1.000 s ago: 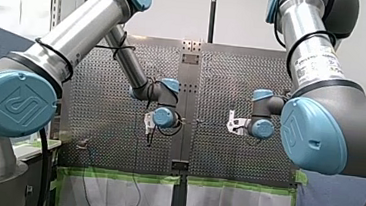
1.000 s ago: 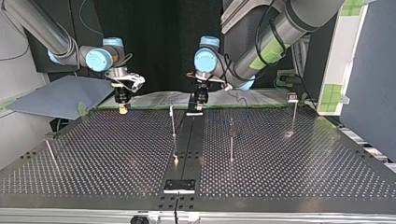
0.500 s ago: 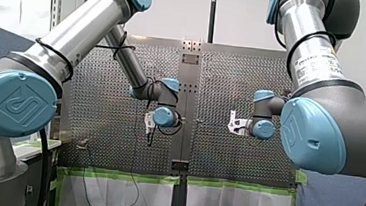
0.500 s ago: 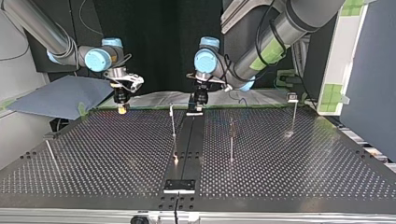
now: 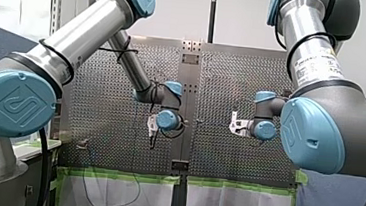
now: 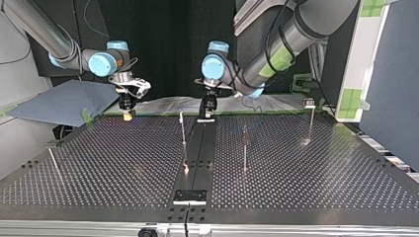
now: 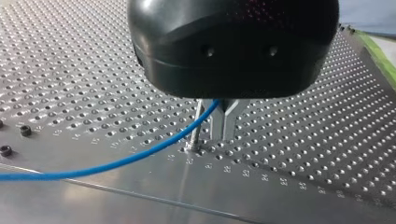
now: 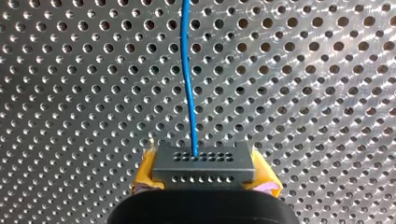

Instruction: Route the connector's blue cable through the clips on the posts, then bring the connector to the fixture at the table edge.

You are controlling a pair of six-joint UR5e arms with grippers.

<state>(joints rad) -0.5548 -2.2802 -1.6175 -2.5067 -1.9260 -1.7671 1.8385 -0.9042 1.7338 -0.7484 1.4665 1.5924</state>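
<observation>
My right gripper (image 8: 203,175) was clamped on the plug (image 8: 203,163). Its yellow pads (image 8: 145,170) pressed the grey plug from both sides. The blue cable (image 8: 188,84) came out of the middle of the plug's face. It ran straight ahead of the jaws, over the table (image 8: 317,93) full of little holes.

My left gripper (image 7: 224,128) was black with metal fingers (image 7: 231,116). The fingers stood close together with only a thin slit between them, closed on the blue cable. The cable came out from between them high up, near the black body. From there it swept off to one side of the jaws in a long, low curve. A thin metal post (image 7: 197,126) stood on the table just beside the fingers, and the cable crossed in front of it.

Seen from across the table, both grippers pointed down near the far edge, well apart from each other. A black plate (image 6: 189,196) lay at the near edge, well apart from both sets of jaws and from the plug
</observation>
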